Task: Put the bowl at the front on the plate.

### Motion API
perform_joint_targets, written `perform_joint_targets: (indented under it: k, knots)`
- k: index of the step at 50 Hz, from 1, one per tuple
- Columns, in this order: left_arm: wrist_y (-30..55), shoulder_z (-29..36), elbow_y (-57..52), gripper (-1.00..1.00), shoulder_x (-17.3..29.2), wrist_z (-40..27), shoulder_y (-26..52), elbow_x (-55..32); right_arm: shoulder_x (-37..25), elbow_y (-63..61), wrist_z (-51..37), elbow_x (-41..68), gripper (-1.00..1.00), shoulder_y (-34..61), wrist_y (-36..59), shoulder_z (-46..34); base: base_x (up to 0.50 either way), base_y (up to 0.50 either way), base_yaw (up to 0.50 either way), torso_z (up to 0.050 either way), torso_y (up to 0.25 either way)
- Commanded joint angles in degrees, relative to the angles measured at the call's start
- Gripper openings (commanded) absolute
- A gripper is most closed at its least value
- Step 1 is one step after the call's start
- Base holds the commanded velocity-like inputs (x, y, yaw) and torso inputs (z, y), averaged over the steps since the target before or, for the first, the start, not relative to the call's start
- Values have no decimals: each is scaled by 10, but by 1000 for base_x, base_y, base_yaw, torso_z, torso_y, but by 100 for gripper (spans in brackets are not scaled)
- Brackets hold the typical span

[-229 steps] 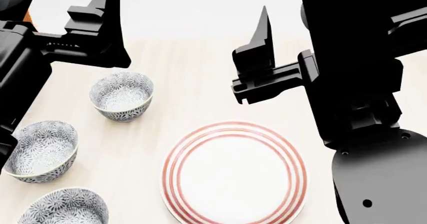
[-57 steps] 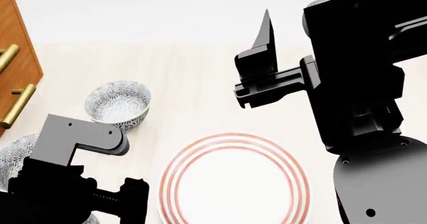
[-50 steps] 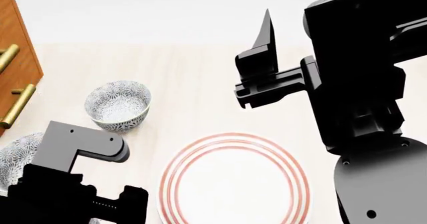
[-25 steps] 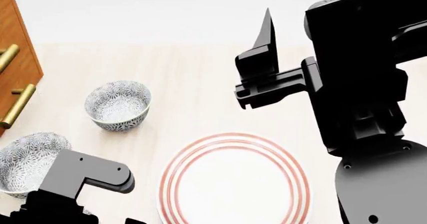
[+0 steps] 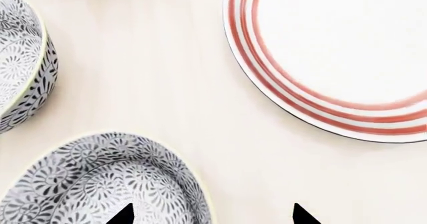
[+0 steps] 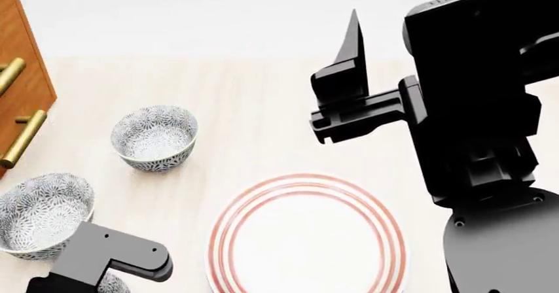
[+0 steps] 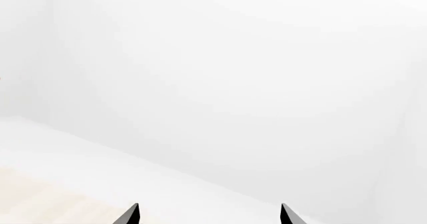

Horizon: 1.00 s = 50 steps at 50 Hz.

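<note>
1. Pale wooden worktop (image 6: 262,110) runs under everything, with a white wall behind it and a brown wooden cabinet with brass handles (image 6: 22,77) at its far left edge.
2. Raised high on the right, the black right gripper (image 6: 349,64) points at the blank wall; its wrist view shows only two fingertips set wide apart with nothing between them, so it looks parked clear of the work.
3. Largest of the crockery, the flat white plate with three thin red rings (image 6: 306,237) lies bare on the worktop, just off to the side of the left fingers, with an open strip of wood between.
4. Low and nearest the robot, the left gripper (image 5: 210,219) hangs over the front bowl, its grey and black body hiding most of that bowl in the head view. The two fingertips show spread wide and hold nothing.
5. Directly under those fingers sits the small deep white bowl with a dense blue-grey floral pattern (image 5: 107,184): one fingertip (image 5: 123,215) is over its inside, the other over bare worktop just outside the rim. I judge this a line-up to pinch the wall on the plate side.
6. A second identical bowl (image 5: 23,59) stands just beside it and could be knocked; a third (image 6: 154,137) sits well apart, farther back.
</note>
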<state>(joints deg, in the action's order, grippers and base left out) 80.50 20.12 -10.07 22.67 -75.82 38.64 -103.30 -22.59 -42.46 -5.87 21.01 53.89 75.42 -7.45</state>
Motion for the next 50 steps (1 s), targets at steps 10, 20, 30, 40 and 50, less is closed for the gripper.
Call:
perform_joint_targets:
  k: [10, 20, 30, 40, 50]
  knots:
    - [-14, 22, 10, 100, 17, 17, -26, 19, -4, -8, -6, 4, 100, -2, 6, 0, 0, 0, 0, 0, 0]
    - [-21, 30, 15, 100, 22, 21, -30, 25, -4, -10, -10, 5, 100, -4, 5, 2, 0, 0, 0, 0, 0]
    - [-29, 38, 22, 100, 24, 25, -35, 29, -7, -9, -13, 4, 100, -7, 2, -2, 0, 0, 0, 0, 0]
    - [-34, 46, 29, 100, 28, 36, -40, 38, -7, -12, -16, 7, 100, -7, 3, 1, 0, 0, 0, 0, 0]
    - [-41, 53, 49, -100, 28, 54, -39, 48, -8, -13, -18, 9, 100, -12, -1, 2, 0, 0, 0, 0, 0]
